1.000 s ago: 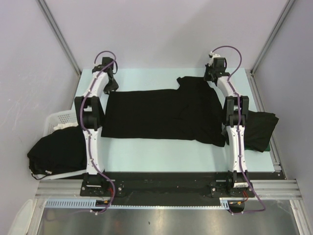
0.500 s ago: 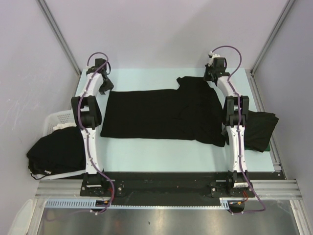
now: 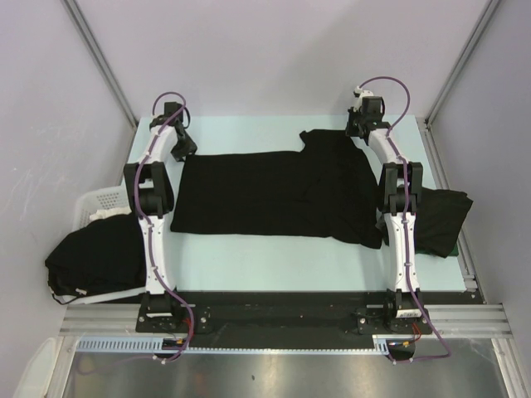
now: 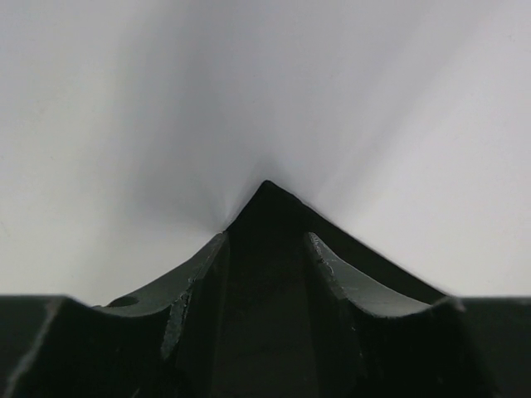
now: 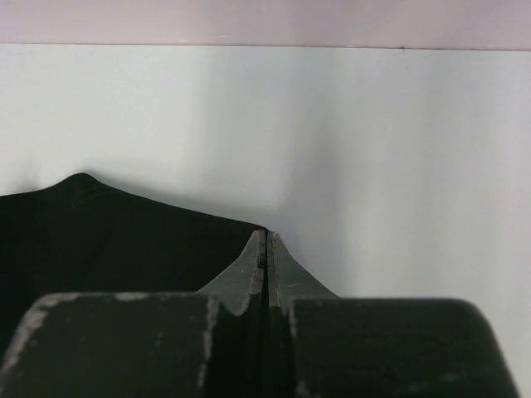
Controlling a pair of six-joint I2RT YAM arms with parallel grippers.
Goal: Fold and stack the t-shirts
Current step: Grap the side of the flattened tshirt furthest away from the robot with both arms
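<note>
Left end effector [image 4: 265, 239] lowered to t-shirt's far left corner.

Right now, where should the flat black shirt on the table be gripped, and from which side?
Grip the shirt at its far left corner, coming down from above with the left hand. That corner lies flat as a free point, framed between the hand's open fingers.

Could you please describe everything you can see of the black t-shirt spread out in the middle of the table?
The t-shirt is plain black soft cloth, lying flat and sideways across the pale table, a short sleeve sticking out at its far edge. The left gripper, jaws apart, straddles its far left corner; the right gripper, shut, meets its far right edge, though whether it pinches the cloth I cannot tell.
</note>
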